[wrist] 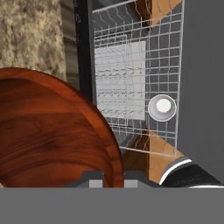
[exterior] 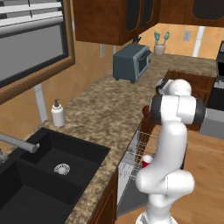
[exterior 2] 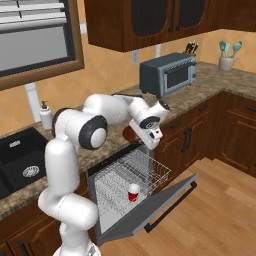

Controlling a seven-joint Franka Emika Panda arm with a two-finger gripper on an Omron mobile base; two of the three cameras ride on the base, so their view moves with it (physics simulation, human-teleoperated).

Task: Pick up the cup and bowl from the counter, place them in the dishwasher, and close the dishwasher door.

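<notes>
**Bowl pinched at its rim, above the open dishwasher**

In the hand view the bowl (wrist: pixel 52 131) takes up the lower left of the frame, its reddish-brown inside facing the camera, and the gripper (wrist: pixel 113 178) at the bottom centre is clamped on its rim, the two fingertips nearly together with the thin wall between them. In the right base view the bowl (exterior 2: pixel 131 134) shows as a dark patch at mid-frame, just left of the gripper (exterior 2: pixel 148 144), at the counter (exterior 2: pixel 210 80) edge and over the wire rack (exterior 2: pixel 135 172).

The cup (exterior 2: pixel 133 192) already stands upright in the rack, at centre-bottom of that view; seen from the hand it is a white circle at centre right (wrist: pixel 162 106). The door (exterior 2: pixel 155 210) hangs open, lower right.

Judging by its look, the bowl is rigid, light and smooth-walled. A rim pinch is the only hold such narrow fingers can get, but it leaves the bowl hanging off to one side, so it may swivel or slip if swung fast. It looks best lowered slowly into the free part of the rack left of the cup, well apart from it, before the fingers let go.
</notes>
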